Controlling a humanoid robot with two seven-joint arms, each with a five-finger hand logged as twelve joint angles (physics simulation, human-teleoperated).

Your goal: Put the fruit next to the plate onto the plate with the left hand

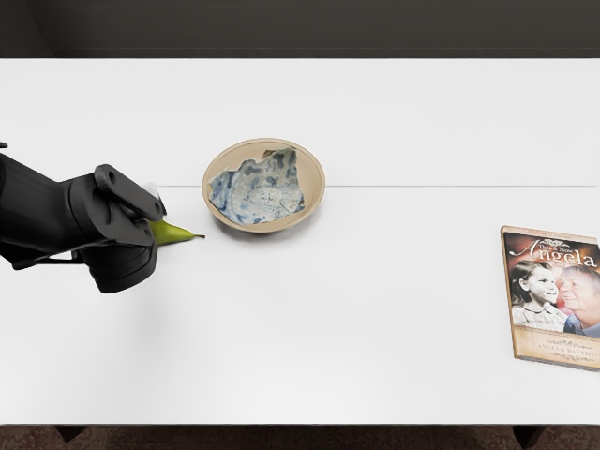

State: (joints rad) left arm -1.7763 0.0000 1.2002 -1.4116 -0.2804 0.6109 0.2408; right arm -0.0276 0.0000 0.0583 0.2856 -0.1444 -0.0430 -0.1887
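Left hand [122, 236] is down low on the table [375, 309], its arm reaching in from the left edge, and it sits right over the fat end of the fruit [174, 232]. Only the green, tapering tip pokes out on the plate's side, stem pointing at the plate [311, 169]. The fruit sits at table level, just left of the plate and not on it. Whether the hand has actually closed on it, I can't tell; the dark bulk of the wrist hides the whole grip from up here.

This reads as the grasp, so the job is barely begun. To do it well, the hold wants to wrap the widest part of the fruit, not the narrow neck, because a smooth tapered shape will squirt out toward the stem if pinched too far forward. Squeeze firmly, then lift straight up before travelling.

The plate has a raised lip, so the fruit should clear that edge with room under it, cross the short gap to the right, and come down near the patterned middle. Release low so it doesn't roll back out.

The book [553, 298] lies well off to the right, no obstacle at all
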